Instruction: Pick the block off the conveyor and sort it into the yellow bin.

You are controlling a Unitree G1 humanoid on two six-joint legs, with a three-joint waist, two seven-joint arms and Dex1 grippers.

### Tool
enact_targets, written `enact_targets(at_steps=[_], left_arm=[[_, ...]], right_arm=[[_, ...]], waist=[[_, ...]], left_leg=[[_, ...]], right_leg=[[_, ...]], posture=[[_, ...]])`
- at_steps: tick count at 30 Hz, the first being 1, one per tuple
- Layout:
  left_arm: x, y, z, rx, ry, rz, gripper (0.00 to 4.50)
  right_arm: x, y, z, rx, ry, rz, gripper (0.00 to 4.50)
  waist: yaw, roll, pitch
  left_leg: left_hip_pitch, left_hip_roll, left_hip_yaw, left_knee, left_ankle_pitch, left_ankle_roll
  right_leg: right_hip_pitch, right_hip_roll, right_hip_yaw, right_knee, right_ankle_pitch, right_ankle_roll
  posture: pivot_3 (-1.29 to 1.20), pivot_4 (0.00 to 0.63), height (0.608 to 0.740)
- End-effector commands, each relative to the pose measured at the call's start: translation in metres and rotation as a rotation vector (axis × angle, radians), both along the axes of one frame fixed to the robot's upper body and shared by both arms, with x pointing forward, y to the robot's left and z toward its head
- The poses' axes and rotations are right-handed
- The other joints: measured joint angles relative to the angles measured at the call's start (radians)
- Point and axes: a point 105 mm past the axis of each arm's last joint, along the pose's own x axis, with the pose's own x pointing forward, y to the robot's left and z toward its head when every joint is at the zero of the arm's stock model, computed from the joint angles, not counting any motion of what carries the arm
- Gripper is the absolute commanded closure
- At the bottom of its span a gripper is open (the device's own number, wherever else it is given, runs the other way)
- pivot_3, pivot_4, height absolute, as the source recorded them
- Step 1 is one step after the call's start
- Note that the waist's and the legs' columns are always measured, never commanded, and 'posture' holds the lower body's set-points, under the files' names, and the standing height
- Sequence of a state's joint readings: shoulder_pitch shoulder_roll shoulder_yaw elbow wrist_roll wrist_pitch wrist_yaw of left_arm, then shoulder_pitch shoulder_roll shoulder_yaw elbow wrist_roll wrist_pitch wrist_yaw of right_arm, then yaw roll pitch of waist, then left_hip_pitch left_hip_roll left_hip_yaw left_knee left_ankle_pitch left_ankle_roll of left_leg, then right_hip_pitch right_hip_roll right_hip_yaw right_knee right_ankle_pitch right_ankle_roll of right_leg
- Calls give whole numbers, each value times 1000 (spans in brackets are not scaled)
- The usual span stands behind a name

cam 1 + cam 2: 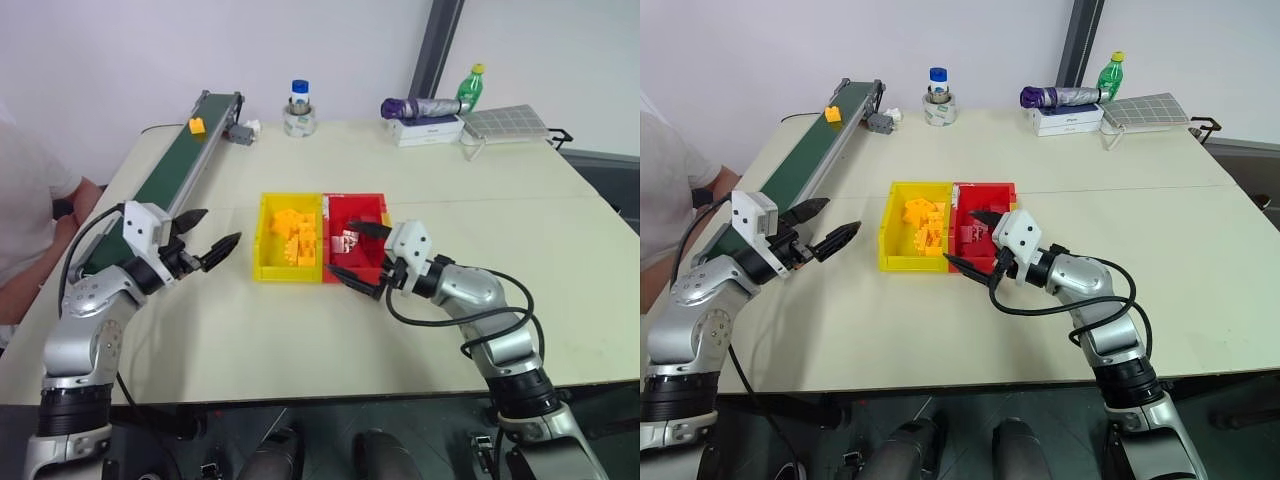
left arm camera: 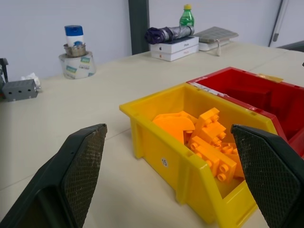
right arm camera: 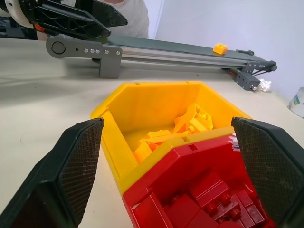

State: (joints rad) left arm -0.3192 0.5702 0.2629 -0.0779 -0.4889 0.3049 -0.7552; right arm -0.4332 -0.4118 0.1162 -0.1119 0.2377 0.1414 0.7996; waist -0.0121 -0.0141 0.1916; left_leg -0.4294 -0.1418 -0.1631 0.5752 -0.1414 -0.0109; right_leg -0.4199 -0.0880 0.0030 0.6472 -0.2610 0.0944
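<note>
The small yellow-orange block rides on the dark green belt of the conveyor near its far end; the right wrist view also catches the block. The yellow bin, holding several orange bricks, sits mid-table joined to a red bin. My left gripper hovers open and empty between the conveyor and the yellow bin, pointing at the bin. My right gripper is open and empty at the red bin's near side.
A person in a white shirt sits at the table's left edge beside the conveyor. At the back stand a tape roll with a bottle, white boxes with a folded umbrella, a green bottle and a grid board.
</note>
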Motion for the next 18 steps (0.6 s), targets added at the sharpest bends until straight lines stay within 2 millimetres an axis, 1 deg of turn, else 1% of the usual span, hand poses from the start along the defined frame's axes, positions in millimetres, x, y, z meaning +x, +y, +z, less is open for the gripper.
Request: enact_targets(at_steps=[1, 5, 9, 10, 13, 16, 18], left_arm=[[-5, 6, 13, 16, -55, 19, 91], [-8, 12, 11, 17, -51, 44, 91], [-13, 22, 10, 7, -57, 110, 91], [-14, 27, 10, 7, -65, 138, 91], [-25, 56, 10, -48, -78, 313, 91], [-36, 68, 4, -58, -79, 401, 91], [-44, 78, -5, -70, -64, 457, 91]], right_arm=[[-2, 0, 13, 16, -51, 9, 0], [-3, 0, 11, 14, -47, 12, 0], [-4, 1, 10, 13, -41, 19, 0], [-4, 0, 10, 14, -39, 21, 0], [-4, -1, 9, 11, -32, 26, 0], [-3, 0, 9, 11, -31, 30, 0], [-3, 2, 8, 7, -32, 39, 0]], waist=[[0, 0, 0], [-1, 0, 0], [0, 0, 0], [0, 0, 0], [-4, 0, 0], [-2, 0, 0], [0, 0, 0]], left_leg=[[0, 0, 0, 0, 0, 0], [0, 0, 0, 0, 0, 0], [0, 0, 0, 0, 0, 0], [0, 0, 0, 0, 0, 0], [0, 0, 0, 0, 0, 0], [0, 0, 1, -1, 0, 0], [0, 0, 1, -1, 0, 0]], right_leg=[[0, 0, 0, 0, 0, 0], [0, 0, 0, 0, 0, 0], [0, 0, 0, 0, 0, 0], [0, 0, 0, 0, 0, 0], [0, 0, 1, 0, 0, 0], [-1, 0, 1, 0, 0, 0], [-1, 0, 1, 0, 0, 0]], posture=[[0, 150, 740], [0, 150, 740], [0, 150, 740], [0, 150, 740], [0, 150, 740], [0, 150, 740], [0, 150, 740]])
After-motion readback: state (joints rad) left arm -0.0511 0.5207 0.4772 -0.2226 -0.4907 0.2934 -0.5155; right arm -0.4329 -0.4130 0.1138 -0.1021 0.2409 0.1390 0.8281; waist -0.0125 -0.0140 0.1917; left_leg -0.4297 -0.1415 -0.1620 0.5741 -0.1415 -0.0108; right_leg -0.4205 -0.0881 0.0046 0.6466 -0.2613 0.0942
